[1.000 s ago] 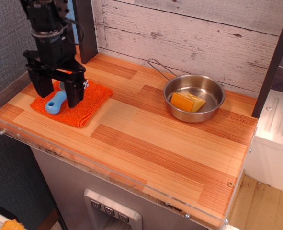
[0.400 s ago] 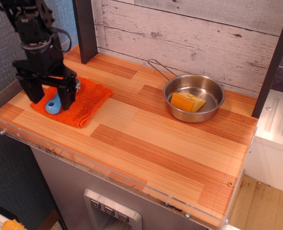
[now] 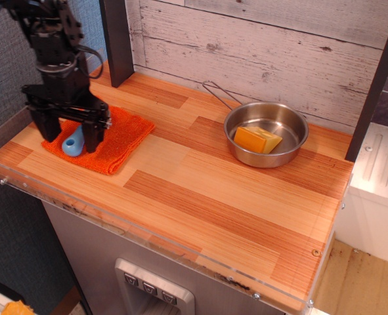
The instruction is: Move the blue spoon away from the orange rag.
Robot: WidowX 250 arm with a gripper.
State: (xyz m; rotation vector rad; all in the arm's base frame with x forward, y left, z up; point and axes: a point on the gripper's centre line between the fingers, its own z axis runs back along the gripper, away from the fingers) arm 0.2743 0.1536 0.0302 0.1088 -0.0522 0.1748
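The orange rag [image 3: 118,140] lies folded at the left end of the wooden counter. The blue spoon [image 3: 71,143] lies on it; only its light-blue handle end shows, the bowl is hidden behind the gripper. My gripper [image 3: 70,136] is low over the rag, its two black fingers [image 3: 92,136] standing on either side of the spoon handle. The jaws are apart and I cannot see them touching the spoon.
A steel pan [image 3: 292,152] with a wire handle sits at the back right and holds a yellow-orange wedge [image 3: 257,139]. A dark post [image 3: 117,39] stands behind the rag. A clear plastic lip [image 3: 115,226] runs along the counter's front edge.
The gripper has moved left and down over the rag, its fingers now straddling the spoon handle. The spoon and rag have not moved.
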